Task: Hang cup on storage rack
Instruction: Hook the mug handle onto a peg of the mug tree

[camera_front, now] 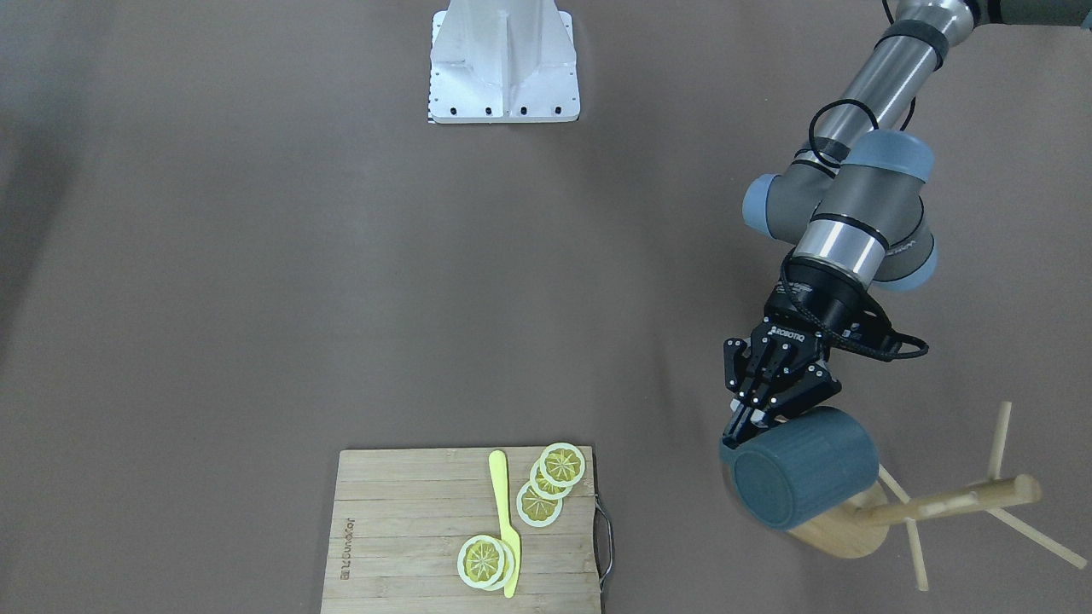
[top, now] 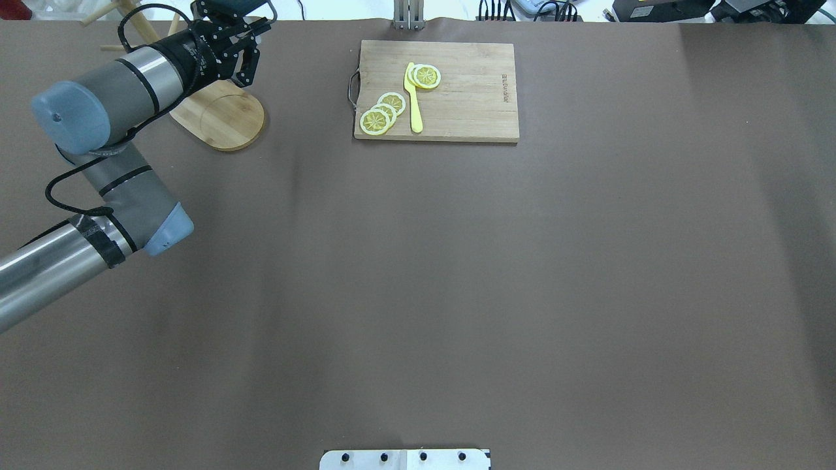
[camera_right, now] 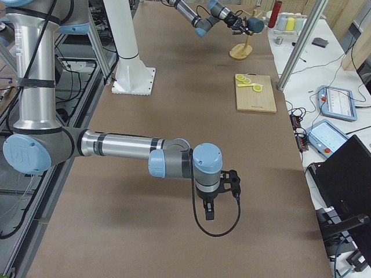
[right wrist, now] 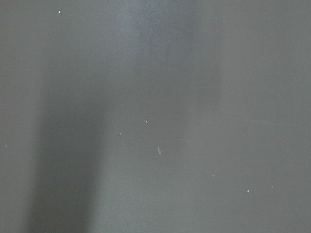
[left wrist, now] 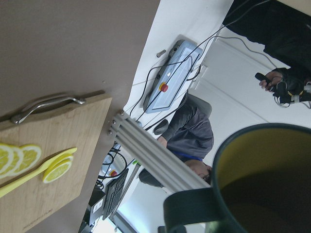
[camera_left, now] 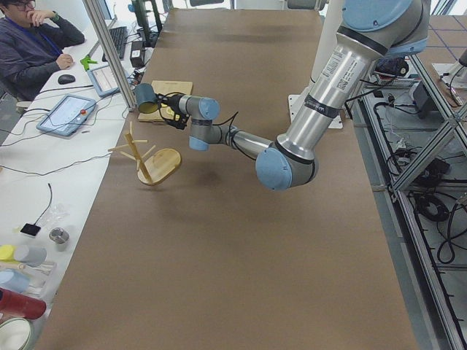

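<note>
Front-facing exterior shows the left gripper [camera_front: 742, 431] clamped on the rim of the cup [camera_front: 806, 477], held sideways in the air over the rack [camera_front: 938, 503]; only the left side view shows it above the pegs. The rack stands near the table [camera_front: 256, 256] edge, well apart from the board [camera_front: 401, 529]. The right gripper [camera_right: 210, 214] shows only from the right side, so I cannot tell how its jaws stand.

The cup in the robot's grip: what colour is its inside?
Mustard yellow inside the cup, blue-grey outside; clearest in the left wrist view.

cup [left wrist: 270, 177], cutting board [left wrist: 63, 132], lemon slices [left wrist: 19, 158]
</note>
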Controlling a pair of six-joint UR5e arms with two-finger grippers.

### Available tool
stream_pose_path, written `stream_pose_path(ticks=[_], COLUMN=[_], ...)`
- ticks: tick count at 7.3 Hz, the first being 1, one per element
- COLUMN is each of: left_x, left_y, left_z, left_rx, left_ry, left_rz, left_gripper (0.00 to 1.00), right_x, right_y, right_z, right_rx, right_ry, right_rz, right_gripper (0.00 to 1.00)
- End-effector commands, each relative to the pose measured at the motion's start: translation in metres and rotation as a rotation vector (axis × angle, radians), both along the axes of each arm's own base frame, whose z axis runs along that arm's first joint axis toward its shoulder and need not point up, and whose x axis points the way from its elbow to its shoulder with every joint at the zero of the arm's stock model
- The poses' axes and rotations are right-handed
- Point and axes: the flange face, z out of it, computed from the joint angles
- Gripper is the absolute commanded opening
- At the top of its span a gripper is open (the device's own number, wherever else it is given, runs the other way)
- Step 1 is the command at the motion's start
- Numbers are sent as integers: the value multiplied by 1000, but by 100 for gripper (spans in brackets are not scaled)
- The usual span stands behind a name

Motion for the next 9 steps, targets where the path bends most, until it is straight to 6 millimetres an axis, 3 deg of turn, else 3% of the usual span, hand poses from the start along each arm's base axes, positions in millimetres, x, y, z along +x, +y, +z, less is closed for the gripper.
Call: stream_pose_path(ticks=[1,3,5,7,9], left_x=[-8,-27,-30,-32,-34], left_y=[-15,-24,-22,-21,-22], left_z=[15,37,40,62,68], left_rx=[-18,11,56,94,100], left_ry=[-15,-4,-21,-35,-36], left_rz=[-20,2,17,20,16], left_gripper=[0,0,0,0,0], right_x=[0,0,0,0,0], right_y=[-1,-1,0,0,-1], right_z=[-1,-1,-1,-1,-1], right_rx=[2,4,2,4,4], right_ry=[2,2,2,2,3], right_rz=[-1,-1,-1,-1,-1], right_gripper=[100,100,100,100,100])
